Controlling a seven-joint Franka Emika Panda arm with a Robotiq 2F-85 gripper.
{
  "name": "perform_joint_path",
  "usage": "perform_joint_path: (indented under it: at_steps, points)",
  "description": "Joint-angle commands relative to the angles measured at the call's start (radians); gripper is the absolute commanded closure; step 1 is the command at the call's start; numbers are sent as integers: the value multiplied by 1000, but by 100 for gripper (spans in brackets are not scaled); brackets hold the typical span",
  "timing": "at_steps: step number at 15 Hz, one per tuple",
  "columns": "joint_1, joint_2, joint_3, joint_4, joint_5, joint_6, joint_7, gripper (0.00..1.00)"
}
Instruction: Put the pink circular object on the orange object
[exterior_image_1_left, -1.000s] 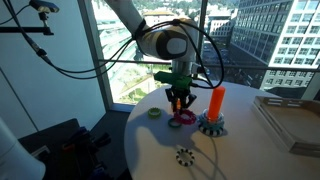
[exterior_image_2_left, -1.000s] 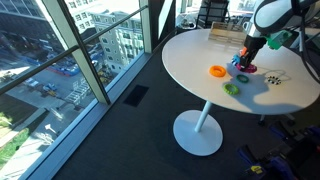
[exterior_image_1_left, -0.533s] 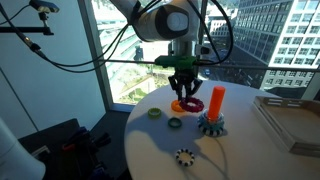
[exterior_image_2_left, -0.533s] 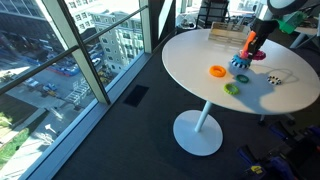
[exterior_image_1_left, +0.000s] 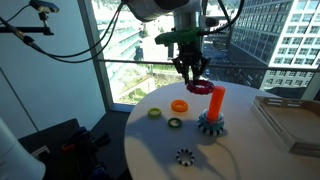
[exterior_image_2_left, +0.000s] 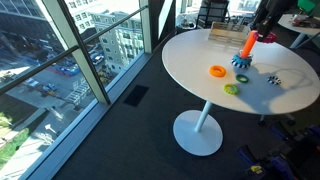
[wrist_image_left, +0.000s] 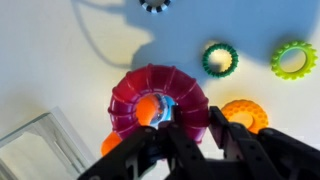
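My gripper is shut on the pink ring and holds it in the air just above and beside the top of the orange peg, which stands upright on its teal gear base. In the wrist view the pink ring fills the centre, gripped at its near rim by the fingers, with the lower part of the orange peg showing through its hole. In an exterior view the peg stands on the far side of the round table and the gripper is above it.
A flat orange ring, a yellow-green ring and a dark green ring lie on the round white table. A small gear-shaped piece lies nearer the front edge. A wooden tray sits to the side.
The gripper took the pink ring off the table, rose, and moved sideways toward the orange peg, now holding it near the peg's top.
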Motion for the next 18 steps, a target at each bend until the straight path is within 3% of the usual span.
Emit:
perform_joint_path:
  at_steps: [1, 18]
  points:
    - [4, -39, -9, 36, -29, -43, 40, 90]
    - [-13, 124, -41, 295, 0, -112, 127, 90]
